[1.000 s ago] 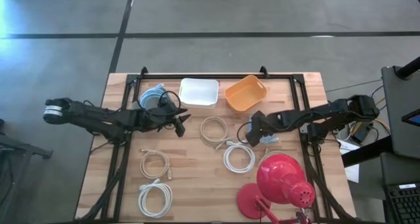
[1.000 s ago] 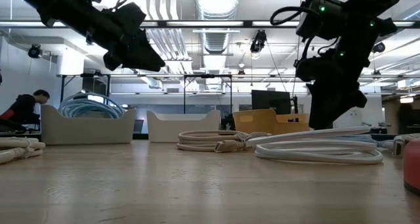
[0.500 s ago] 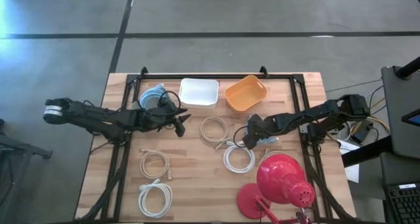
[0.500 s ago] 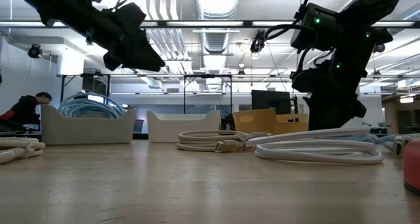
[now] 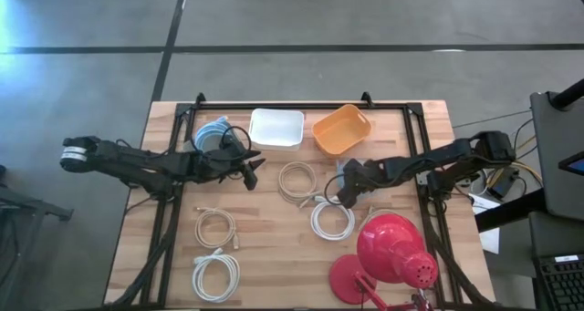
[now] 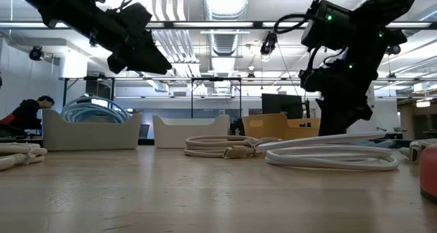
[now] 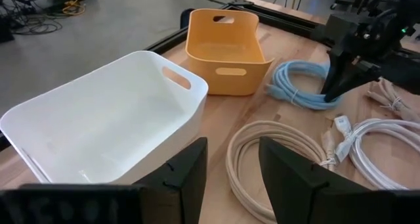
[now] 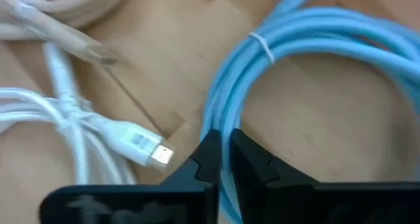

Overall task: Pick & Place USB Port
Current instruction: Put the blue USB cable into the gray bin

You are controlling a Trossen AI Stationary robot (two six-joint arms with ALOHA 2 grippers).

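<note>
**Right gripper pinches blue cable**

The right gripper (image 8: 223,159) is closed on the blue cable (image 8: 308,33), which lies on the table (image 5: 265,229) near the orange bin (image 5: 340,129). The left gripper (image 7: 230,165) hovers part open, empty, over the table just in front of the white bin (image 7: 98,129).

- Your right gripper (image 5: 344,189) has travelled across the surface toward the middle over the last second; it now sits farther from the right edge than before, beside the white cable coil (image 5: 331,221) and the beige cable coil (image 5: 297,179).
- In the high view the light blue cable (image 8: 289,60), which showed plainly beside that gripper a second ago, is now mostly covered by it.
- Its fingers (image 8: 213,159), parted a second ago, have closed: you can see them pinched on a strand of the light blue cable in the right wrist view.
- In the low view your right arm has shifted slightly leftward against the room behind.
</note>
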